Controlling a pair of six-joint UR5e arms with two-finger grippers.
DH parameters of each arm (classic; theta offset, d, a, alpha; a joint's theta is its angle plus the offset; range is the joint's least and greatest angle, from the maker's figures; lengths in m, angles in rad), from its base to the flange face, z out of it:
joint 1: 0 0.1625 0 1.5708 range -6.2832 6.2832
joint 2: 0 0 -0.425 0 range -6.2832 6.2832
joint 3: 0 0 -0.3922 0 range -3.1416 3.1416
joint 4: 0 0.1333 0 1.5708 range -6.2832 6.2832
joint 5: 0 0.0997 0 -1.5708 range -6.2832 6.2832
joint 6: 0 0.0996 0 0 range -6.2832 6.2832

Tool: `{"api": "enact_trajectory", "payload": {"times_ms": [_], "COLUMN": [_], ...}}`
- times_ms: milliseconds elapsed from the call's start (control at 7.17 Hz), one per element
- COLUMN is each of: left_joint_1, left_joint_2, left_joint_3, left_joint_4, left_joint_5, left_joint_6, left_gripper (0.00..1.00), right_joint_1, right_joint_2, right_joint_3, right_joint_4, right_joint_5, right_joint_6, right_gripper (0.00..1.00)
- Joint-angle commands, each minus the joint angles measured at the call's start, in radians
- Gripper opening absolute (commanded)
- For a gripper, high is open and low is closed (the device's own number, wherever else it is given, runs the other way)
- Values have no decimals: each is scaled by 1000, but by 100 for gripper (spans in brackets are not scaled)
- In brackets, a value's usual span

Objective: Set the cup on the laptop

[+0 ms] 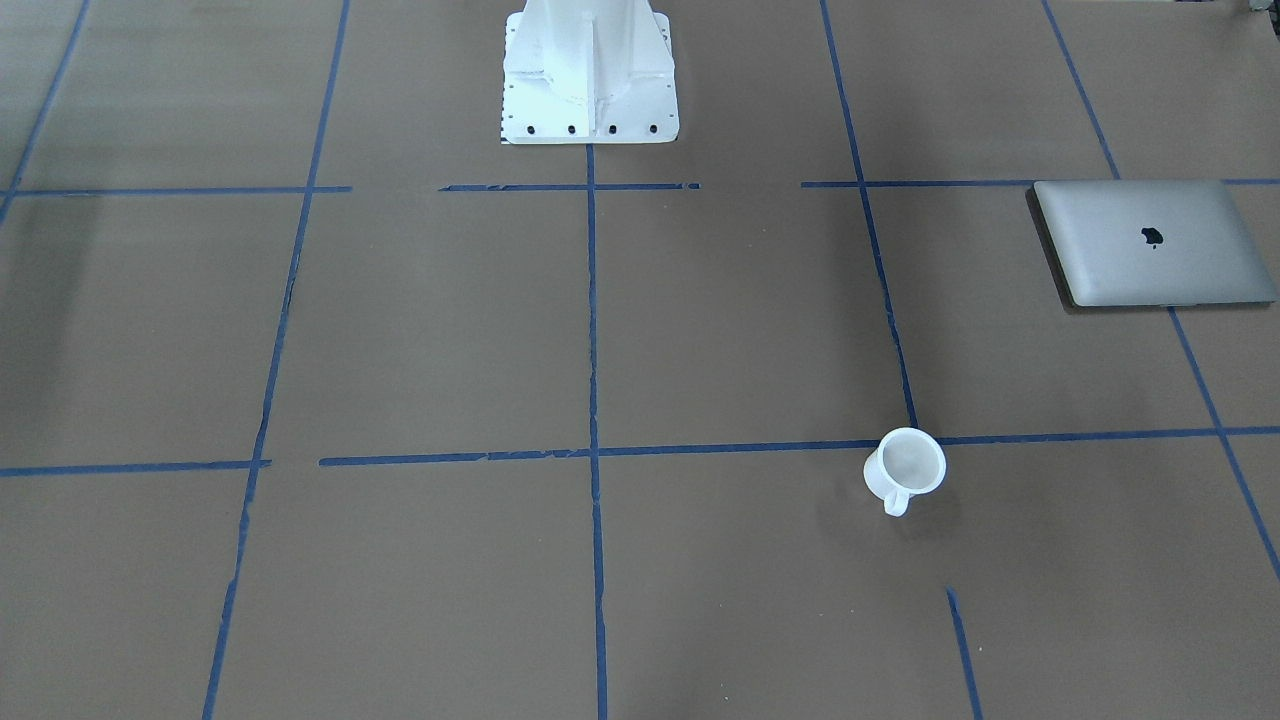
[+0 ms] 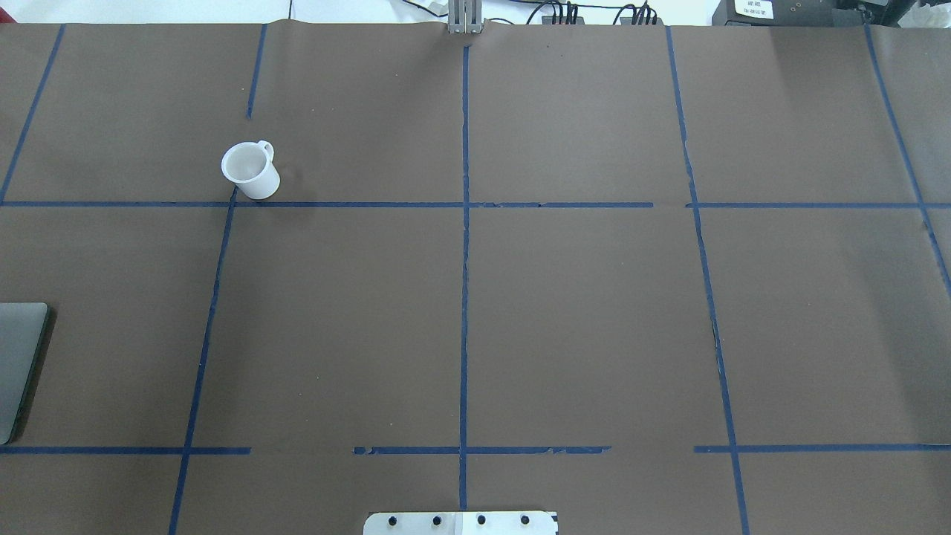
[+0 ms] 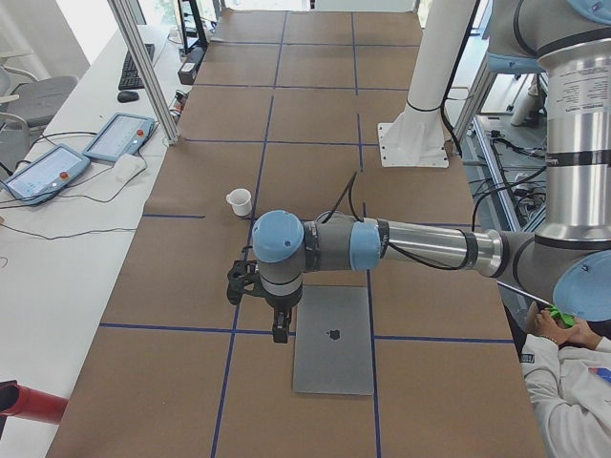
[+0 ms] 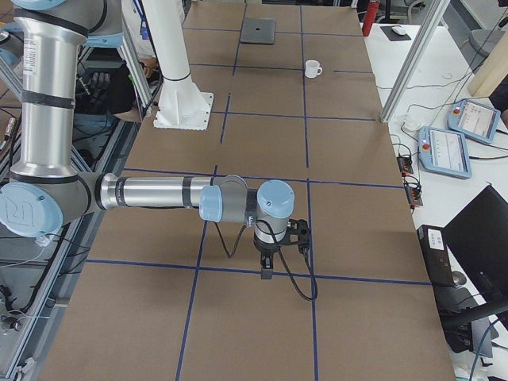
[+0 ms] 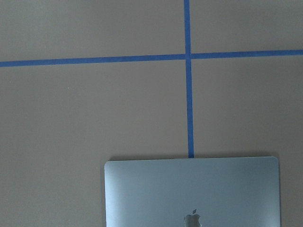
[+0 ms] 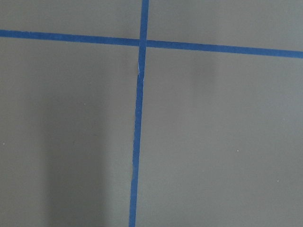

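Observation:
The small white cup (image 1: 906,468) stands upright on the brown table, handle toward the operators' side; it also shows in the overhead view (image 2: 250,169) and both side views (image 3: 239,201) (image 4: 313,68). The closed silver laptop (image 1: 1152,243) lies flat on the robot's left side, cut by the overhead view's edge (image 2: 18,357), and fills the bottom of the left wrist view (image 5: 191,191). My left gripper (image 3: 279,329) hangs over the table beside the laptop (image 3: 332,339), apart from the cup. My right gripper (image 4: 267,270) hangs over bare table, far from both. I cannot tell whether either is open or shut.
The white robot pedestal (image 1: 590,75) stands at the table's robot side. Blue tape lines (image 2: 464,297) grid the brown surface. Teach pendants (image 4: 448,151) and cables lie on the side bench. A person (image 3: 573,382) sits beside the robot's left arm.

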Motion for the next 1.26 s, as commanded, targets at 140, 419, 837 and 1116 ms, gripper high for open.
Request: {"api": "enact_trajectory", "payload": {"times_ms": [140,419,837,1116], "left_joint_1": [3,6,135,350], "left_joint_2": [4,9,-29,-286], "left_joint_3": [-119,-119,-108,-44], "left_joint_4": [119,102,-65,-85], "left_joint_5": [9,11,-199,-80], "left_joint_6": [6,3,-110,-339], "left_gripper": [100,100,100,100], "right_joint_1": [0,0,0,0], "right_joint_2": [0,0,0,0], "right_joint_3": [0,0,0,0], "right_joint_4": [1,1,-1,-1], "right_joint_5": [0,0,0,0], "right_joint_6": [0,0,0,0], "right_gripper": [100,100,100,100]}}
